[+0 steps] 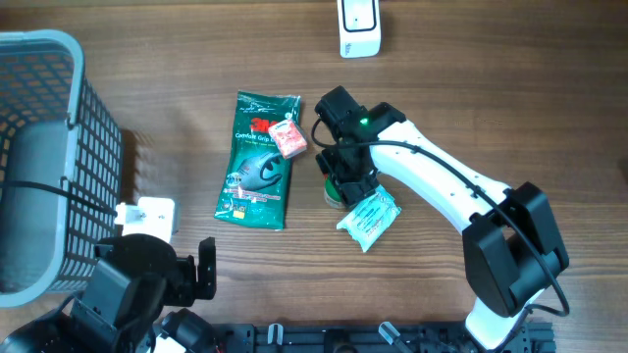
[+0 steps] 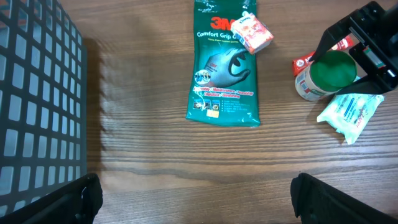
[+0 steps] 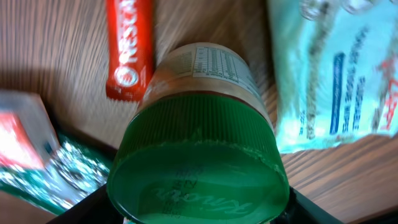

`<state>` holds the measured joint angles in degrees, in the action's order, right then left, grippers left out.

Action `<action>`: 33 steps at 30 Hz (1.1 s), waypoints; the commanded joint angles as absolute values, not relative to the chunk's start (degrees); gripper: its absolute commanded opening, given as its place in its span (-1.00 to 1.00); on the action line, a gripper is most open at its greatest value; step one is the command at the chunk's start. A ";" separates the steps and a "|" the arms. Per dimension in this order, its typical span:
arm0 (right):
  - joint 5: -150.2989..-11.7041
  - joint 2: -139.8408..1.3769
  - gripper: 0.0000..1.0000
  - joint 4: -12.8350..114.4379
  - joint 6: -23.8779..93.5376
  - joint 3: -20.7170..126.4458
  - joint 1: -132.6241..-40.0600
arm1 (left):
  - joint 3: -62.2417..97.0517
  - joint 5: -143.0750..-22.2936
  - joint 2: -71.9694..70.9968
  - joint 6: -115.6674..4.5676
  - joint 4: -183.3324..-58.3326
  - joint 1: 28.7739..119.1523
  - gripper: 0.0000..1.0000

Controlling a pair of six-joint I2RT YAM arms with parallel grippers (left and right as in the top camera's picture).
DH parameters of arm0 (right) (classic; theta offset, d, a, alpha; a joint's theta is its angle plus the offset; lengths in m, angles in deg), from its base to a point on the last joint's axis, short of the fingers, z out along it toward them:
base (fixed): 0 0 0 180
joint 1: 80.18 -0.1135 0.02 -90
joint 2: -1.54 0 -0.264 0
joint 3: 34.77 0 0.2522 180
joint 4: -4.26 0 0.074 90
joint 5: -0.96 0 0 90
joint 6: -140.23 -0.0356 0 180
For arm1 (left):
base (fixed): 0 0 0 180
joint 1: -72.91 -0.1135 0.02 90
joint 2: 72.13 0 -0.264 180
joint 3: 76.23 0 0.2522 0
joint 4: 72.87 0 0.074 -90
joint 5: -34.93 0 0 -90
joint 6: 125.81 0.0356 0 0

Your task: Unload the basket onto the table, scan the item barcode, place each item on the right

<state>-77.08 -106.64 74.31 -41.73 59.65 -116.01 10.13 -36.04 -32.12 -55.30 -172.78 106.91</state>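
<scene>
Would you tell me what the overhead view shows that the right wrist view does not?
Only overhead: the basket, the scanner and the whole right arm. Only right wrist: the green jar lid, the label and the red sachet, largely hidden under that arm overhead. Both: the pouch, the red box and the glove pack.
</scene>
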 commanded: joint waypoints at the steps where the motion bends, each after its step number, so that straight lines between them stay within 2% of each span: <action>1: -77.91 -107.32 0.24 73.48 -19.99 59.65 -114.70 | 10.30 -35.52 -32.43 -56.02 -172.67 106.72 1.00; 4: -79.37 -106.01 0.23 75.36 0.95 62.27 -110.20 | 10.30 -35.52 -32.43 -56.02 -172.67 106.72 1.00; 6: -80.12 -105.20 0.40 76.93 9.65 63.39 -106.33 | 10.30 -35.52 -32.43 -56.00 -172.67 106.72 1.00; 15: -80.05 -105.07 0.53 78.48 24.64 63.45 -91.38 | 10.30 -35.52 -32.43 -56.02 -172.67 106.72 1.00; 16: -80.03 -105.04 0.59 78.51 24.78 63.48 -90.77 | 10.30 -35.52 -32.43 -56.00 -172.67 106.72 1.00; 17: -80.07 -105.04 0.74 78.40 24.88 63.52 -90.24 | 10.30 -35.52 -32.43 -56.02 -172.67 106.72 1.00; 18: -80.03 -105.04 0.99 78.31 25.48 63.63 -89.92 | 10.30 -35.52 -32.43 -56.00 -172.67 106.72 1.00; 19: -80.05 -105.04 0.99 78.81 25.76 64.13 -89.72 | 10.30 -35.52 -32.43 -56.00 -172.67 106.72 1.00; 22: -80.38 -105.04 0.99 80.93 20.95 66.89 -89.68 | 10.30 -35.52 -32.43 -56.02 -172.67 106.72 1.00; 25: -80.05 -105.04 0.99 82.31 1.76 68.44 -89.63 | 10.30 -35.52 -32.43 -56.02 -172.67 106.72 1.00; 30: -80.09 -105.07 0.99 86.31 -21.19 68.26 -89.65 | 10.30 -35.52 -32.43 -56.02 -172.67 106.72 1.00; 33: -80.75 -105.07 0.99 86.42 -27.97 66.89 -90.09 | 10.30 -35.52 -32.43 -56.02 -172.67 106.72 1.00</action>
